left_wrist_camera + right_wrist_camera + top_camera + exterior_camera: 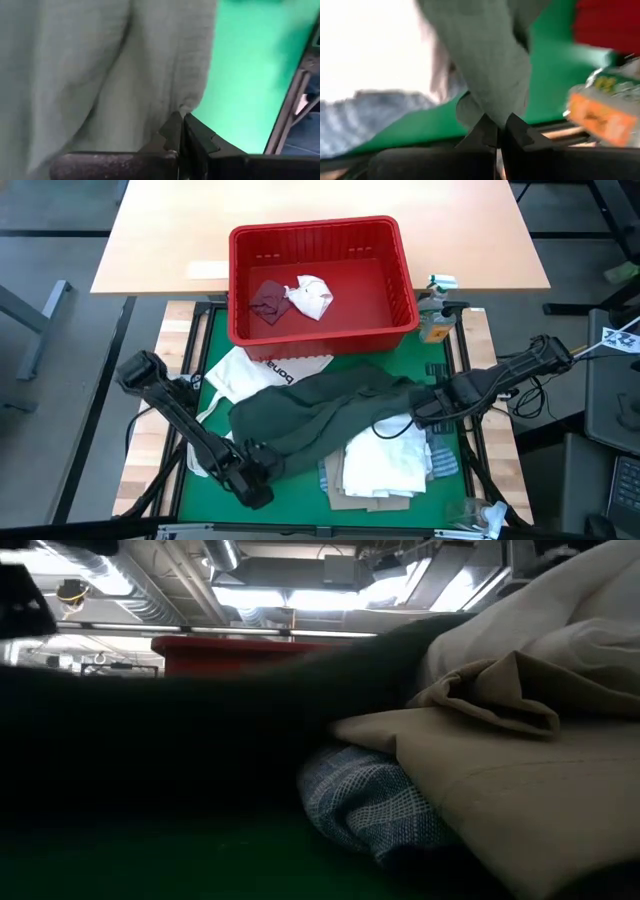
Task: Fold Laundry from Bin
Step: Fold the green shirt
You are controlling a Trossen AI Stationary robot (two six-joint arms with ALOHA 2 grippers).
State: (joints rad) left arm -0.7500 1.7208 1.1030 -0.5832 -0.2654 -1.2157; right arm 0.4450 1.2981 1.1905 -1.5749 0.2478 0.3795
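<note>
The dark green-grey top [320,415] stretches across the green mat [215,350], between my two grippers. My left gripper [258,478] is at the near left, shut on one end. My right gripper [420,408] is at the right, shut on the other end. Under and beside the top lie a large white shirt [385,462], blue-striped cloth [370,805] and a tan shirt [520,810]. The red bin [322,330] stands at the far side. On its floor lie a small maroon piece [268,300] and a small white piece [312,295]. My left gripper pinches an edge of the top [189,106] between its two fingertips [172,127], coming from above and slanting down. The cloth spreads away from the tips; one layer or several, I cannot tell. The rest of the top lies over the pile. My right gripper pinches a narrow bunched end of the top [495,107] between its two fingertips [485,127], pointing steeply down. The cloth runs away from the fingers as a gathered strip above the mat.
A white tote bag with black lettering [262,370] lies partly under the top at the left. An orange-labelled bottle [436,322] stands by the bin's right side. The mat's black frame [470,430] borders both sides. A wooden tabletop [160,240] lies beyond.
</note>
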